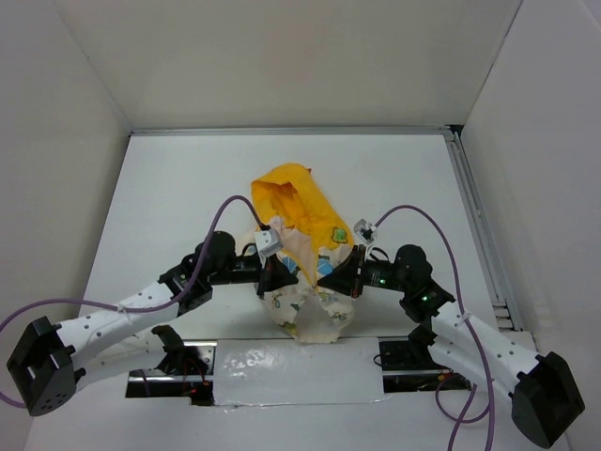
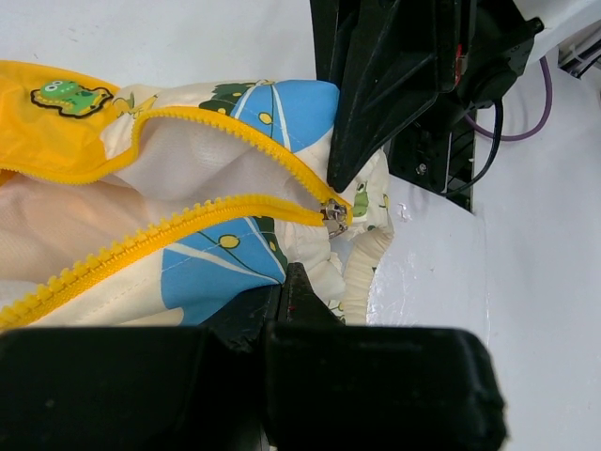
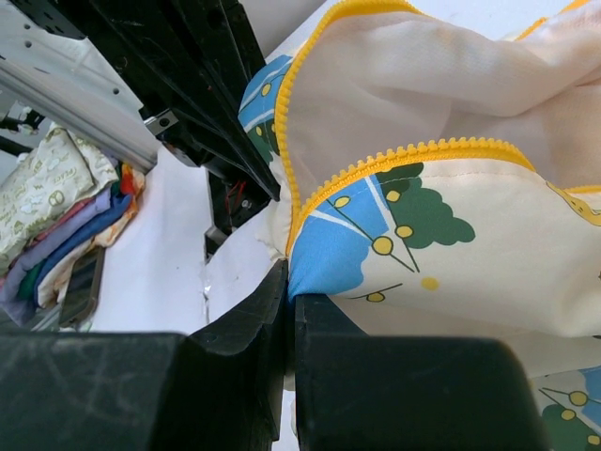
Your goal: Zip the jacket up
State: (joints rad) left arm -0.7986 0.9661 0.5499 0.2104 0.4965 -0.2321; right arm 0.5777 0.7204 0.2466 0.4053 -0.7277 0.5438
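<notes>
The jacket (image 1: 305, 249) lay bunched at mid-table (image 1: 178, 178), hood (image 1: 286, 193) toward the far side, its yellow zipper (image 2: 216, 127) open and the slider (image 2: 333, 217) at the bottom end. The left claw (image 2: 293, 280) and right claw (image 3: 288, 280), each pressed together, pinched the jacket's lower fabric on either side of the zipper.

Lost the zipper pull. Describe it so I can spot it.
Start at the jacket, centre of the top view. In the left wrist view, follow its two yellow zipper tracks to where they meet. The small silver slider there is the only metal piece.
</notes>
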